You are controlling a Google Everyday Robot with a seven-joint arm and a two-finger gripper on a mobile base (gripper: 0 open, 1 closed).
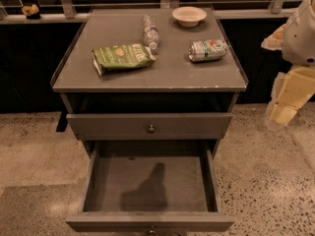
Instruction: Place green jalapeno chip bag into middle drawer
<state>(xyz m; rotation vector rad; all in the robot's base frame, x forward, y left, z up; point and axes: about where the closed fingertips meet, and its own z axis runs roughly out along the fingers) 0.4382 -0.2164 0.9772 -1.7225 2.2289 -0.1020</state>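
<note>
The green jalapeno chip bag (123, 58) lies flat on the left part of the cabinet top (167, 75). The middle drawer (150, 183) is pulled wide open below; its bare floor holds only a dark shadow. My gripper (284, 113) hangs at the right edge of the view, beside the cabinet's right side. It is well apart from the bag and holds nothing that I can see.
A clear plastic bottle (150, 32) lies behind the bag. A silver-green can (208, 49) lies on its side at the right, and a pale bowl (189, 15) stands at the back. A shut drawer with a knob (151, 128) sits above the open one. Speckled floor surrounds the cabinet.
</note>
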